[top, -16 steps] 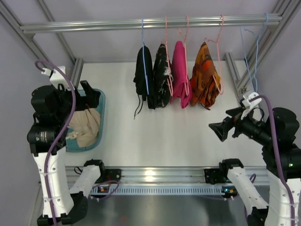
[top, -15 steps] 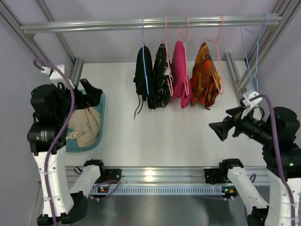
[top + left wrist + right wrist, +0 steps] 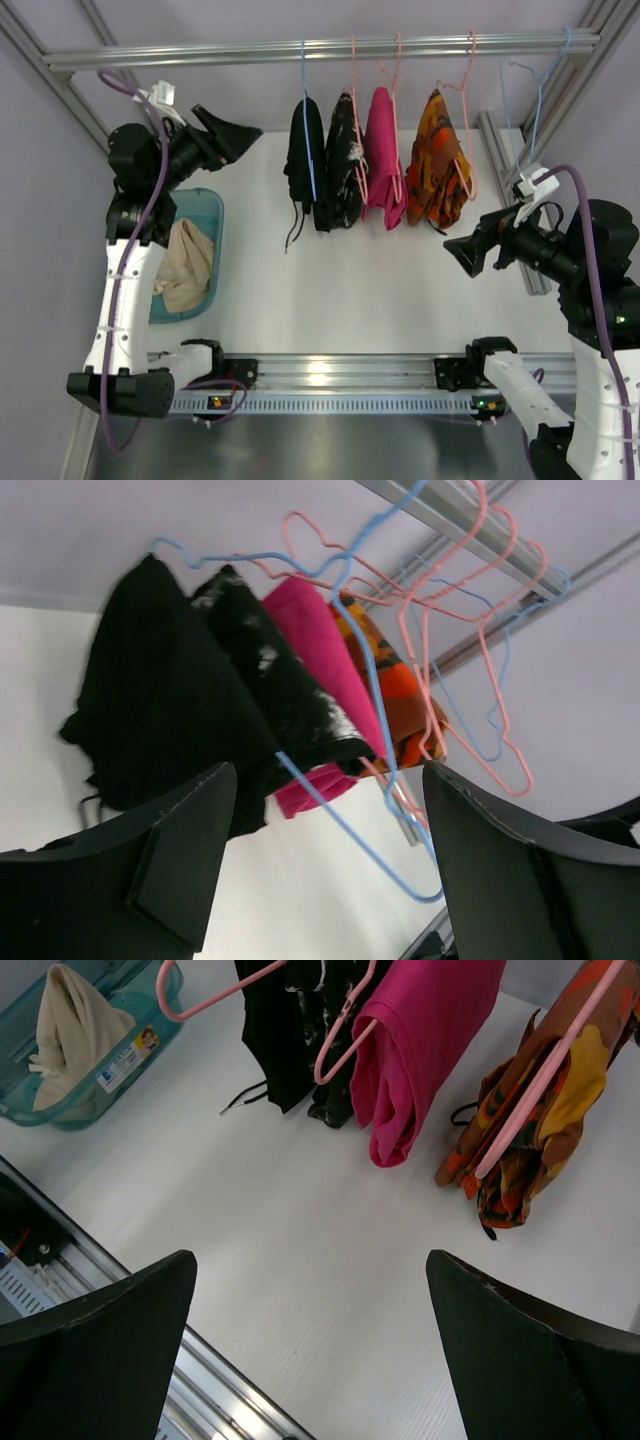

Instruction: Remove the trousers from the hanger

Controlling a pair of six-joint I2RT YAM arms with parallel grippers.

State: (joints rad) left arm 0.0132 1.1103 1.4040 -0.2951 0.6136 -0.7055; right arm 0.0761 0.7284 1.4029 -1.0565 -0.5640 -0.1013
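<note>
The white counter (image 3: 350,290) lies under an aluminium rail (image 3: 200,54) that carries four hung garments. The black trousers (image 3: 302,160) hang leftmost, draped over the light-blue hanger (image 3: 304,75) with their drawstrings dangling, just beside a speckled black garment (image 3: 345,165). The left jaws are spread wide, raised near the trousers' left side without touching. The right jaws, also spread, hover above the counter, apart from the garments.

Cropped at the right wrist view's top edge: the trousers (image 3: 275,1040) (only lower folds and drawstrings (image 3: 240,1098) showing). Hidden behind a finger (image 3: 150,870) of the left gripper (image 3: 328,780): their bottom hem. Buried in cloth, seen from above: lower bar of the hanger (image 3: 304,80).
</note>
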